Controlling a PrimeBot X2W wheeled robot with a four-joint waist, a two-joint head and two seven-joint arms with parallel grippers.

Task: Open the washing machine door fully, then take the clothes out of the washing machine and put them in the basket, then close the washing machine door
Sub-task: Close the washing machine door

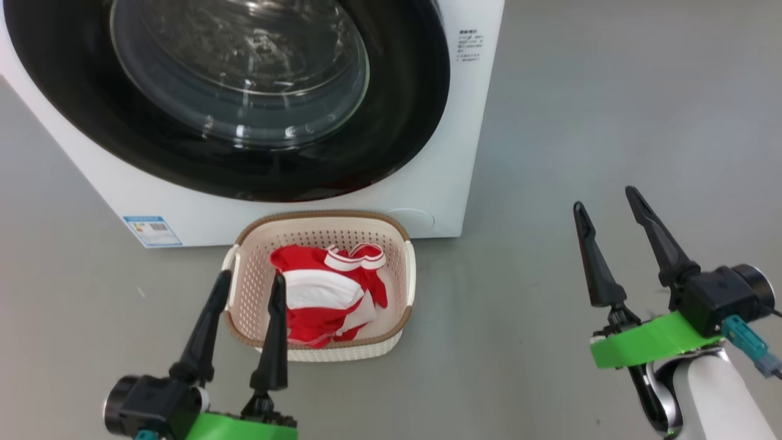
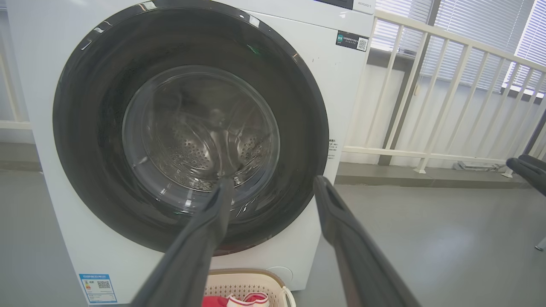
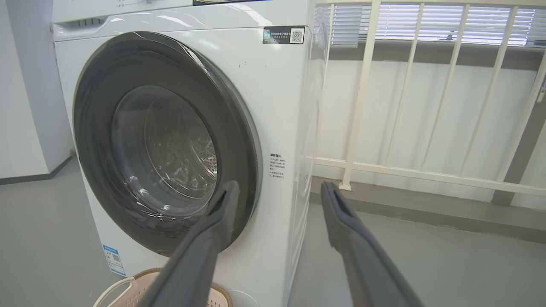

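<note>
The red and white clothes (image 1: 324, 299) lie in the basket (image 1: 317, 217). The basket sits on the floor (image 1: 611, 122), just in front of the washer (image 1: 440, 183). The round black door (image 1: 244, 73) is shut flat on the washer's front. You can see the steel drum (image 2: 192, 149) through its glass. The left hand (image 1: 252, 278) is by the basket's left side, its 2 fingers apart and holding nothing. The right hand (image 1: 603, 199) is well off to the right over the floor, its 2 fingers apart too, with nothing in them.
</note>
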